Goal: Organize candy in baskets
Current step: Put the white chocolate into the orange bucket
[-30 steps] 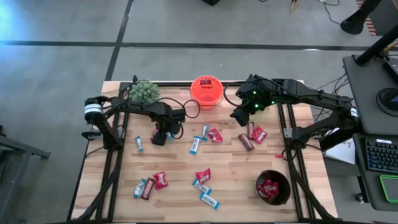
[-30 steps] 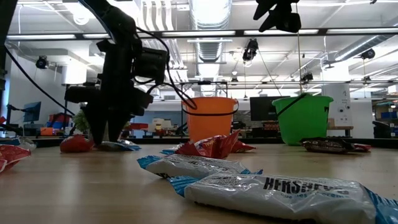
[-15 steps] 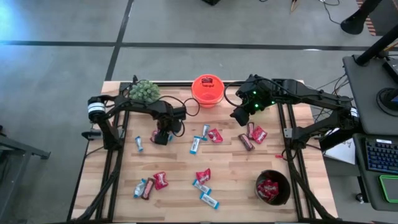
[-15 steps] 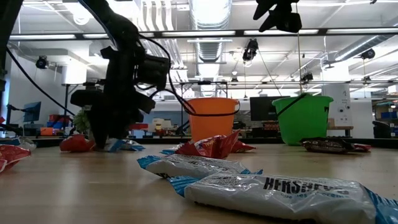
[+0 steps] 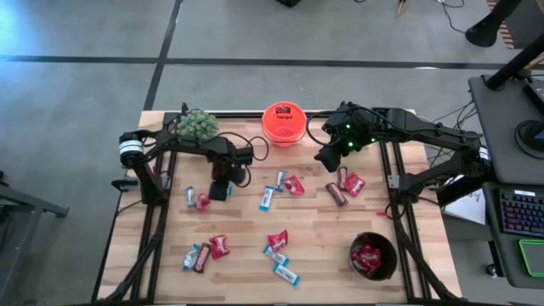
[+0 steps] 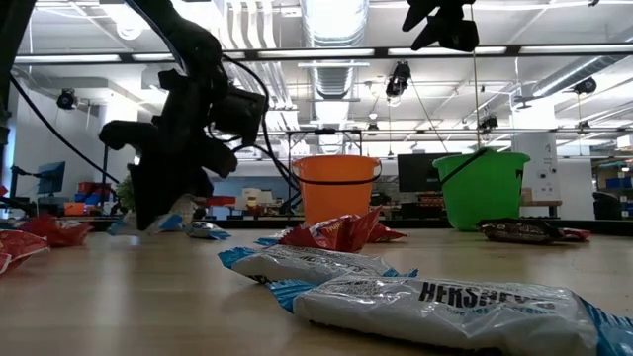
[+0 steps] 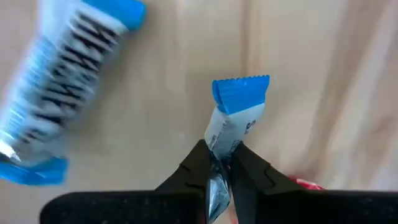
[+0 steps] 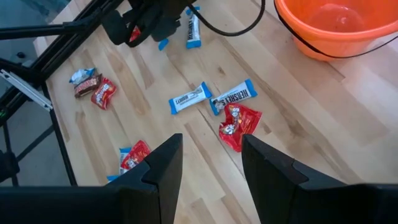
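Wooden table [image 5: 314,246] carries scattered candy; orange basket [image 5: 283,124] stands at its far edge, black basket [image 5: 372,256] near the front. Left hand [image 7: 222,167] is pinched tight on a blue-and-white bar [image 7: 235,118], lifting it; carrying to a basket seems next. Right hand [image 8: 208,165] waits spread and empty. A front wrapper [image 6: 445,302] reads HERSHEY'S.

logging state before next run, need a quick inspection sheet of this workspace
surface: pale wooden slat table, candy scattered across it
job's things: blue-and-white wrapped bar pinched by left gripper; round orange basket at the far edge; round black basket holding red packets; bright green basket in low view only
clutter: bushy green potted plant
grippers: left gripper shut on the bar; right gripper open, raised
cables: black cable along left arm
surroundings: grey floor, keyboard beside table
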You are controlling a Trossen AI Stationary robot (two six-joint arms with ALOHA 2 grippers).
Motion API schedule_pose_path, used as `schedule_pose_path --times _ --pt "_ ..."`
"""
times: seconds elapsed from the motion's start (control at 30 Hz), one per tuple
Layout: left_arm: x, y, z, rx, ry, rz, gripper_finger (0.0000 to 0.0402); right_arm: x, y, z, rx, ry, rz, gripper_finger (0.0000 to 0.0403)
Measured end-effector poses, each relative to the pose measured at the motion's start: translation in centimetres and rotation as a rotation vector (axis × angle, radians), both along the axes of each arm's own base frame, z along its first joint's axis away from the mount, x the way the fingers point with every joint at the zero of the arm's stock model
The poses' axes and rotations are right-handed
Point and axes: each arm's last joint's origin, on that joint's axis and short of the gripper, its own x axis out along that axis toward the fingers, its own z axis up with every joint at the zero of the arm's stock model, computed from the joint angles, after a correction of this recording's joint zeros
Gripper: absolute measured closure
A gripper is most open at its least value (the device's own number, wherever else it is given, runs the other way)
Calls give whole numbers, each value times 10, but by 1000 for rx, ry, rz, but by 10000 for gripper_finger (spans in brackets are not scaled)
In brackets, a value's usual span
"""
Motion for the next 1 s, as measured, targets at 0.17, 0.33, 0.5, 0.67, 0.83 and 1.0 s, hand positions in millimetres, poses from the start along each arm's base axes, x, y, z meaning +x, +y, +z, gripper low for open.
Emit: schedule_pose_path --times 0.17,0.33,0.5,0.67,0.83,1.0 --pt "1 0 1 0 -2 31 392 0 0 0 -9 0 10 250" --pt "6 2 5 13 -25 42 398 0 0 0 -11 -6 11 250" --pt "19 6 27 35 -83 60 400 2 0 2 -33 -27 30 250" --pt "32 11 67 84 -100 59 400 5 -1 5 -73 -69 60 250" --pt "37 13 108 93 -105 57 400 7 -1 7 -119 -101 101 250" --pt "40 14 143 109 -148 64 400 8 -1 9 -155 -122 129 250"
